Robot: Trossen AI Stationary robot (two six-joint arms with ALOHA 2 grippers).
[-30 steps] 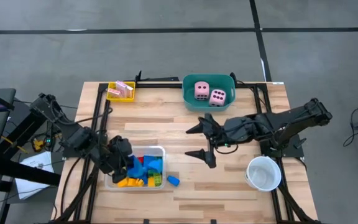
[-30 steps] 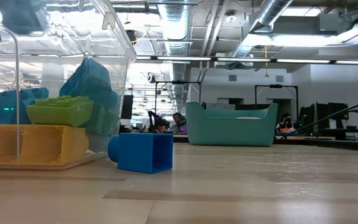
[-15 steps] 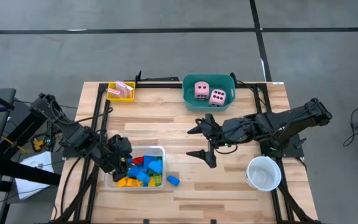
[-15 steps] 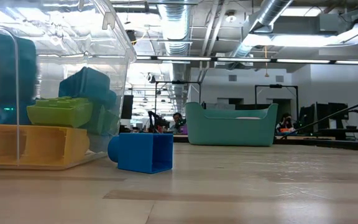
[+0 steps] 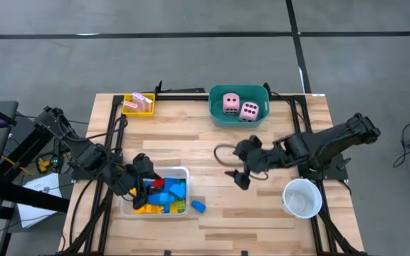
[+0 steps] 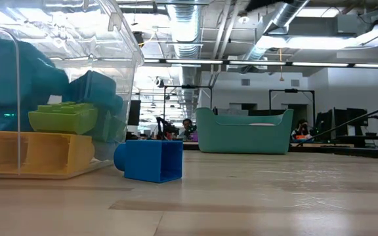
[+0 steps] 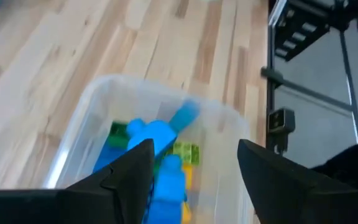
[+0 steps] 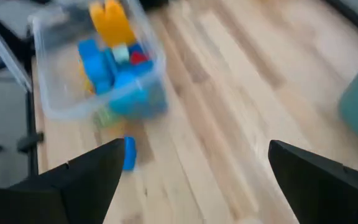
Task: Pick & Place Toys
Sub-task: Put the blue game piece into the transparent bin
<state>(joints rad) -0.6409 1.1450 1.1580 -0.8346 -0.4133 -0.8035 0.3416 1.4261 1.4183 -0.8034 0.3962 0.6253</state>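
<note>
The building blocks (image 5: 164, 195), hard glossy plastic in blue, yellow-orange, red and green, lie heaped in the clear tray (image 5: 184, 172) near the desk's front left. Seen through the tray's transparent wall in the low view, a studded green block (image 6: 64, 117) rests on a hollow yellow one (image 6: 38, 153). One loose blue block (image 5: 198, 206), boxy with a round stud, lies on the desk just beside the tray's front right corner.

Two pink foam dice (image 5: 239, 107) with dark dots sit side by side in the teal tub (image 5: 217, 114) at the desk's far edge. Small pink-white cards (image 5: 139, 104) lie in the yellow tray (image 5: 129, 110) at the far left corner. A round white cup (image 5: 302, 198) stands at the front right.

The desk (image 5: 191, 146) is pale wooden planks with visible grain.

The left pincer (image 5: 142, 176) hangs over the clear tray's left end, its dark fingers (image 7: 129, 171) parted and holding nothing, with blue blocks directly beneath. The right pincer (image 5: 235, 165) hovers above the bare desk middle, fingers spread wide and empty, well apart from the tray.
</note>
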